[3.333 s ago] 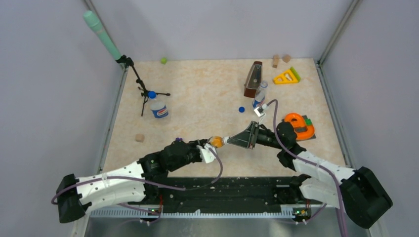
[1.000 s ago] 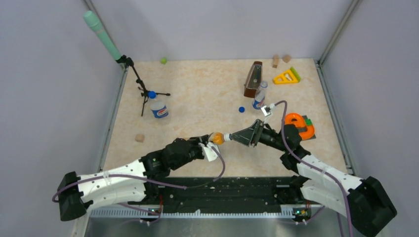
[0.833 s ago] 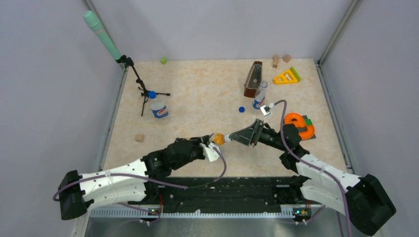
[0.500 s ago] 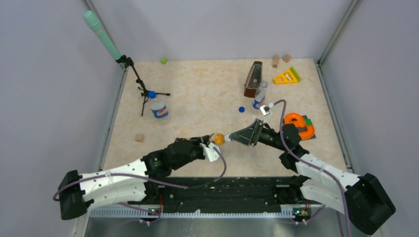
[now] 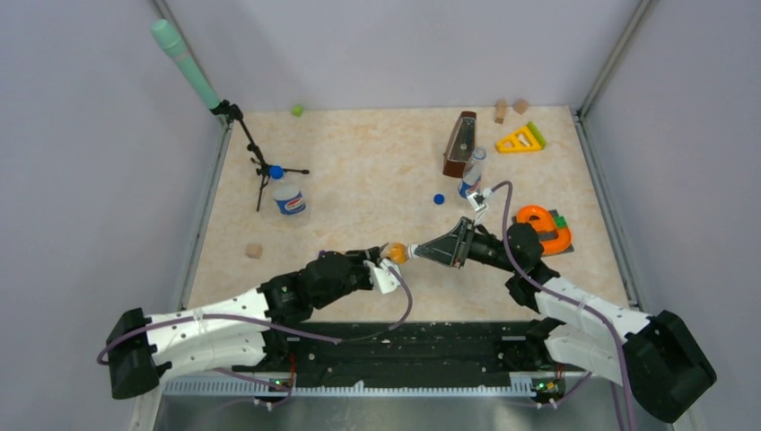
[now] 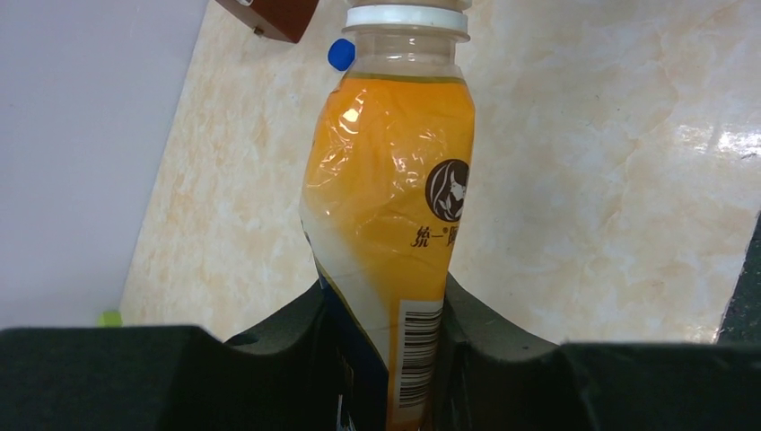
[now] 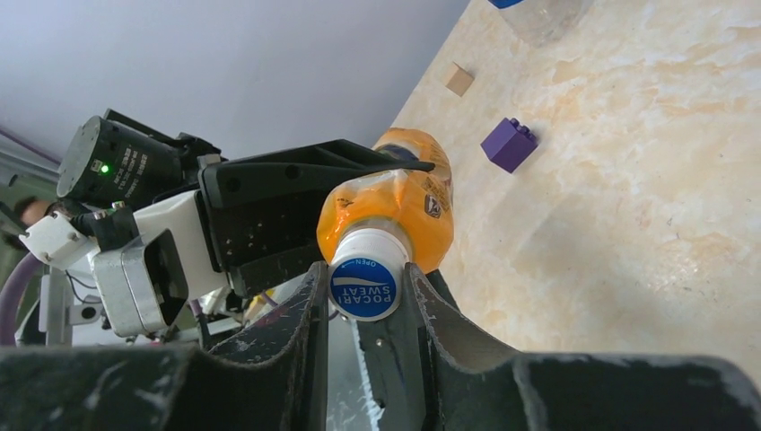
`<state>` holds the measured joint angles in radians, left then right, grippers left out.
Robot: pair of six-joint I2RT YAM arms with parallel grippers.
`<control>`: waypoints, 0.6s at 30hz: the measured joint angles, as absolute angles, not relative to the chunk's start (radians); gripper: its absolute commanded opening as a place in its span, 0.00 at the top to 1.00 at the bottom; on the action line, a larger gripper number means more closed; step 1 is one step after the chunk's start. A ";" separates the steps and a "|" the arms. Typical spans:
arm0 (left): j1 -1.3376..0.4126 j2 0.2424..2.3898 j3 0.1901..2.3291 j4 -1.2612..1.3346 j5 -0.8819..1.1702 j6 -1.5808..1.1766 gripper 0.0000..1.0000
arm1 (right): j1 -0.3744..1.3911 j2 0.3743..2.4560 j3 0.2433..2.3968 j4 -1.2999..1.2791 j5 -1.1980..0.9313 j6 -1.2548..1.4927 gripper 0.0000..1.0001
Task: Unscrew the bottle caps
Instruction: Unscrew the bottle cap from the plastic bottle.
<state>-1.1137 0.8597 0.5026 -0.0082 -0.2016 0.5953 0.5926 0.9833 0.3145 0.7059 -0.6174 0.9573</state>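
My left gripper [image 5: 380, 266] is shut on the body of an orange-labelled bottle [image 5: 392, 253], held lying sideways above the table; in the left wrist view the bottle [image 6: 395, 206] is pinched between the fingers [image 6: 489, 350]. My right gripper [image 7: 363, 289] is shut on its cap [image 7: 364, 285], white with a blue top. In the top view the right gripper [image 5: 414, 252] meets the bottle's neck. A loose dark blue cap [image 5: 439, 199] lies on the table. A clear bottle [image 5: 288, 198] with a blue cap [image 5: 275, 171] stands at the left. Another small bottle [image 5: 470, 176] stands by a brown box.
A tripod stand [image 5: 255, 154] rises beside the left bottle. A brown box [image 5: 460, 144], yellow wedge [image 5: 520, 139] and orange toy [image 5: 541, 228] occupy the right side. A wooden block [image 5: 254, 250] lies at the left, a purple cube [image 7: 509, 144] under the left arm.
The right gripper's jaws have closed onto the cap of the orange bottle. Both arms and the bottle have stayed nearly in place.
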 measured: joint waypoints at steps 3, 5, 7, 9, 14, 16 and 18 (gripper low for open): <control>-1.114 0.867 0.504 -0.012 -0.197 0.559 1.00 | 0.593 0.982 0.315 0.696 -0.624 0.933 0.96; -1.114 0.877 0.516 -0.033 -0.191 0.518 1.00 | 0.593 0.981 0.315 0.686 -0.628 0.916 0.99; -1.113 0.894 0.537 -0.064 -0.181 0.480 1.00 | 0.590 0.976 0.315 0.680 -0.630 0.900 1.00; -1.113 0.907 0.556 -0.089 -0.168 0.449 1.00 | 0.588 0.966 0.315 0.669 -0.635 0.885 1.00; -1.093 0.933 0.603 -0.159 -0.099 0.385 1.00 | 0.587 0.941 0.315 0.642 -0.651 0.849 1.00; -1.079 0.936 0.610 -0.174 -0.061 0.366 1.00 | 0.587 0.929 0.317 0.625 -0.658 0.829 1.00; -1.061 0.936 0.614 -0.187 -0.013 0.345 1.00 | 0.587 0.925 0.326 0.600 -0.669 0.809 1.00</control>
<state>-1.0611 0.9363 0.6140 -0.1867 -0.0128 0.3454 0.5869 0.9245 0.3256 0.5999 -0.6685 0.8093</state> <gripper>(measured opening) 0.357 0.267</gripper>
